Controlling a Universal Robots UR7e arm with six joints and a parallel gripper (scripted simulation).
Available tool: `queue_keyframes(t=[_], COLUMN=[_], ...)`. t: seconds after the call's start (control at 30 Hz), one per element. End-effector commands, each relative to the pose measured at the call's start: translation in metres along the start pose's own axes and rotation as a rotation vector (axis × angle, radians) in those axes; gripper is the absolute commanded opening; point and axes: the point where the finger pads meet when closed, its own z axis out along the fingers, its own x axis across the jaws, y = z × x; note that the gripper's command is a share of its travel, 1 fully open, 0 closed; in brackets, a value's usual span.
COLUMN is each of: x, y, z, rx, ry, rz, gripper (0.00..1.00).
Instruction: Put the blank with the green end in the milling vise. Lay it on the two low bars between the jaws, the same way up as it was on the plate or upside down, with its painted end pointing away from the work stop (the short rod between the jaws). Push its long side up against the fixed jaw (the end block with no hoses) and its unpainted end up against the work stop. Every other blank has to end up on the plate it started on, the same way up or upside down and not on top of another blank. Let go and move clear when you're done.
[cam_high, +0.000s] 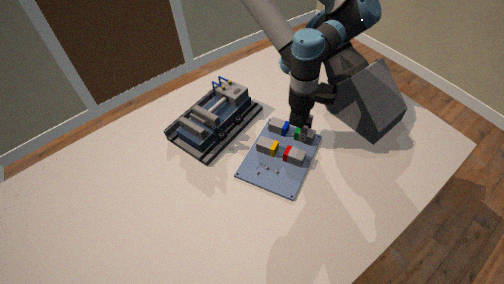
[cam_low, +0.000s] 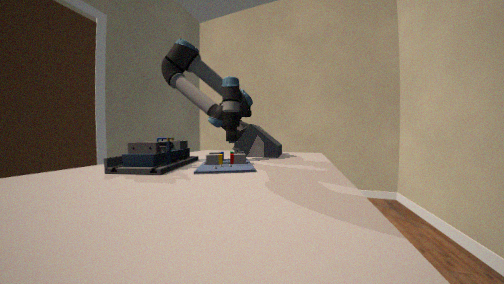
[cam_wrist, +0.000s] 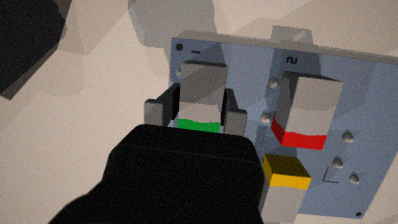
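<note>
The blank with the green end (cam_wrist: 200, 87) (cam_high: 297, 133) lies on the blue-grey plate (cam_high: 272, 181) (cam_wrist: 372, 95) (cam_low: 225, 170), in the back right spot. My gripper (cam_wrist: 202, 97) (cam_high: 301, 125) (cam_low: 231, 143) is down over it, with one finger on each long side, shut on the blank. The blank still rests on the plate. The milling vise (cam_high: 212, 117) (cam_low: 149, 156) stands to the left of the plate, its jaws apart with nothing between them.
Three other blanks lie on the plate: the blue-ended blank (cam_high: 280, 126), the yellow-ended blank (cam_high: 267, 146) (cam_wrist: 285, 175) and the red-ended blank (cam_high: 295, 154) (cam_wrist: 310, 107). Small pegs stick up from the plate. The arm's grey pedestal (cam_high: 372, 100) stands behind to the right.
</note>
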Motion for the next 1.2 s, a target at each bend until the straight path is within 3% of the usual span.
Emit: queue_keyframes(t=[0.0,0.73,0.9,1.17], x=[0.0,0.0,0.0,0.0], y=[0.0,0.0,0.0,0.0], z=[0.0,0.0,-0.03,-0.03], rx=[0.0,0.0,0.0,0.0], ry=[0.001,0.001,0.001,0.001], rz=[0.0,0.0,0.0,0.0], gripper=[0.0,0.0,0.0,0.0])
